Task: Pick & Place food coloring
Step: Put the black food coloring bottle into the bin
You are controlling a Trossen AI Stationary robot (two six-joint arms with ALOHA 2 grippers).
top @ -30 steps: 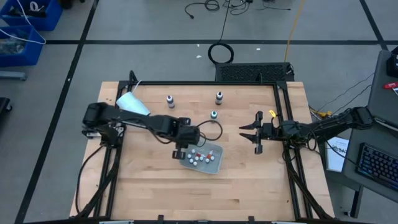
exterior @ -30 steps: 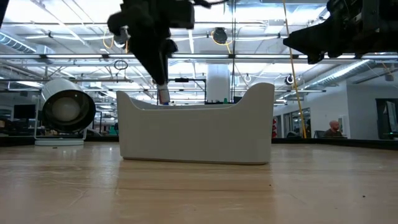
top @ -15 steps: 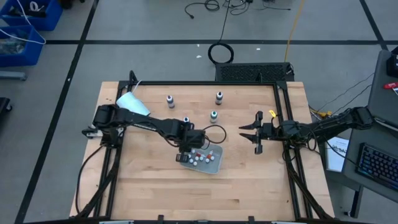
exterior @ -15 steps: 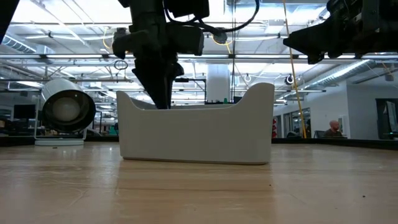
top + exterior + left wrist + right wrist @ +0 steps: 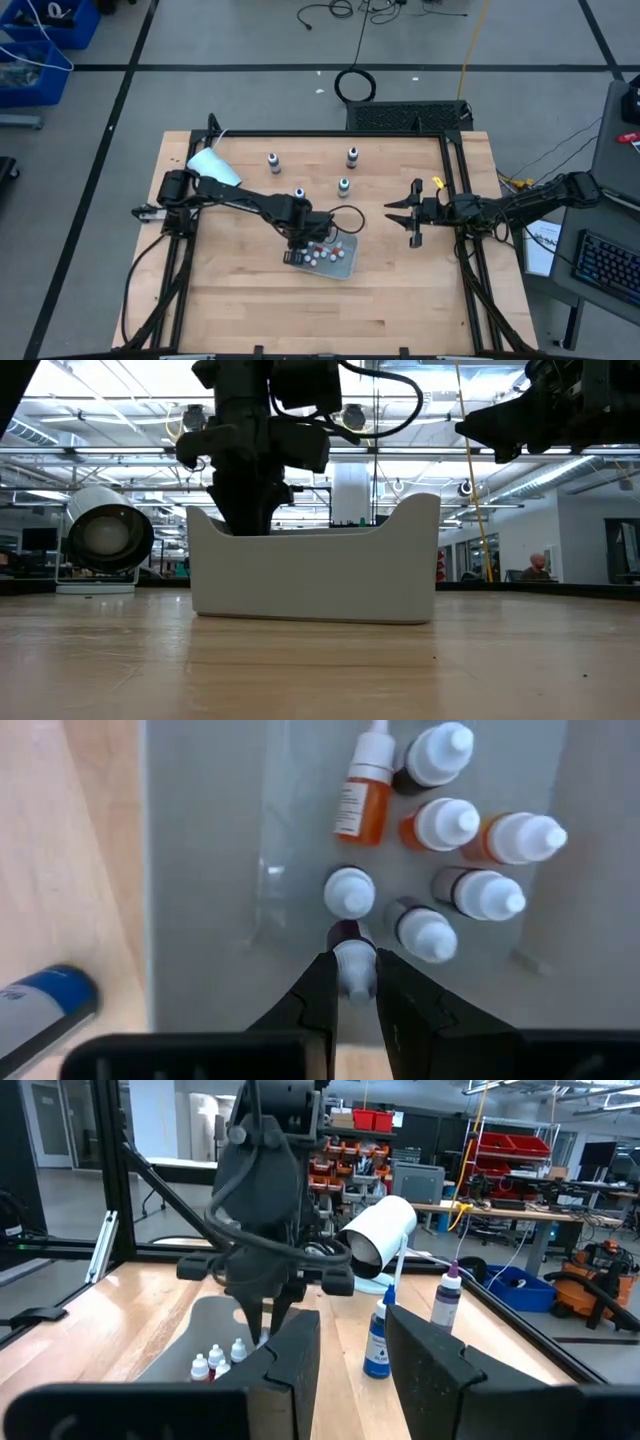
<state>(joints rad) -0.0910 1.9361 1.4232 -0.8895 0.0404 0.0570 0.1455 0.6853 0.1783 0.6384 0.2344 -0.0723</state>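
In the high view we saw the left gripper (image 5: 303,240) reaching down into a grey tray (image 5: 346,268) just below the middle of the frame, on the wooden bench (image 5: 240,300). The tray held a cluster of pale-capped food coloring bottles (image 5: 322,254). Four more bottles stood upright outside it, in the upper middle of the frame: one (image 5: 273,160), a second (image 5: 352,156), a third (image 5: 344,185) and a fourth (image 5: 299,194). A white cup (image 5: 213,165) lay on its side at upper left. The right gripper (image 5: 408,212) hovered right of centre, well apart from the tray.

In the low view the left arm dropped behind the tray's white wall (image 5: 315,575); the cup (image 5: 103,540) lay at the left.

In the left wrist view the gripper (image 5: 354,982) was closed on the white cap of a dark bottle (image 5: 349,937) standing in the tray, just beside seven other bottles (image 5: 440,825), one lying flat.

In the right wrist view the gripper's fingers (image 5: 290,1355) stood partly apart with nothing between them; a blue bottle (image 5: 378,1338) and a purple one (image 5: 447,1300) stood beyond
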